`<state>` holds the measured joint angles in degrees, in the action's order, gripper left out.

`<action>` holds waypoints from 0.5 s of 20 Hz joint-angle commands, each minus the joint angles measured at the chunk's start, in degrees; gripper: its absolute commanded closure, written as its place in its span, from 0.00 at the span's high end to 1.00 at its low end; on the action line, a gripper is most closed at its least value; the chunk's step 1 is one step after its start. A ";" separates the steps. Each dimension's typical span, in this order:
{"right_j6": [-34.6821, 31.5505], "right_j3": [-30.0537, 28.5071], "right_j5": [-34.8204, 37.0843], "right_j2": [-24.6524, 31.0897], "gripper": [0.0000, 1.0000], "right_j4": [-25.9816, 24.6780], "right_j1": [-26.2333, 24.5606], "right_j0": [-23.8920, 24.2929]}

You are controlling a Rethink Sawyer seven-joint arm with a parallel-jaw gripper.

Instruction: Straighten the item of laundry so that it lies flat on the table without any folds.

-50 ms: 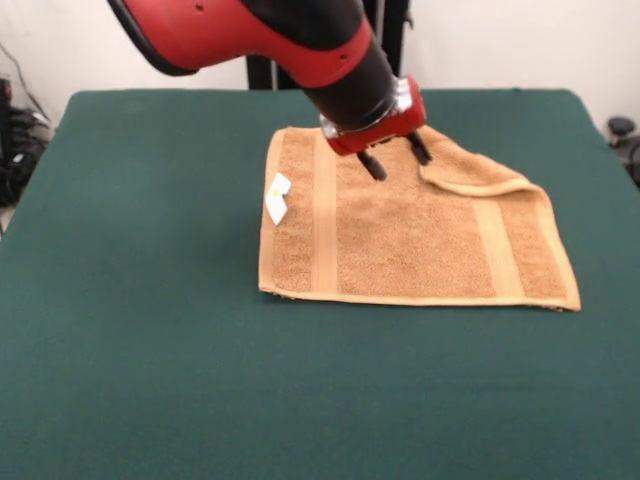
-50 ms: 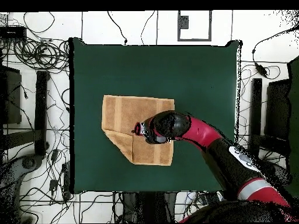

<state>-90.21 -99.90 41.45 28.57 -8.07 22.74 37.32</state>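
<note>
Near the far edge of the surface (image 1: 150, 380), the towel (image 1: 410, 240) is spread, one far corner folded over; fingers (image 1: 372, 165) are held apart above it, empty.

The terry towel (image 1: 410, 235) is orange-tan, crossed by paler flat woven bands (image 1: 325, 215) near two edges, and carries a small white tag (image 1: 277, 198). The table (image 1: 150, 300) is dark green. The arm (image 1: 260, 35) is red and black.
</note>
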 commanded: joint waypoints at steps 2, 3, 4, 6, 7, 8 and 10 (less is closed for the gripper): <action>4.35 1.85 0.25 2.58 1.00 -4.88 -4.16 -2.96; 3.55 1.08 -1.67 2.72 1.00 -5.36 -4.35 -3.08; 3.09 0.82 -2.37 2.90 1.00 -5.58 -4.61 -3.12; 1.85 0.21 -3.81 3.33 1.00 -5.74 -5.05 -3.42; 1.35 0.08 -4.25 3.47 1.00 -5.82 -5.21 -3.60; 0.96 0.03 -4.50 3.55 1.00 -5.97 -5.27 -3.73; 0.31 -0.01 -4.85 3.67 1.00 -6.22 -5.42 -4.02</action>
<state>-90.21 -99.90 41.45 28.57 -12.28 21.15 36.62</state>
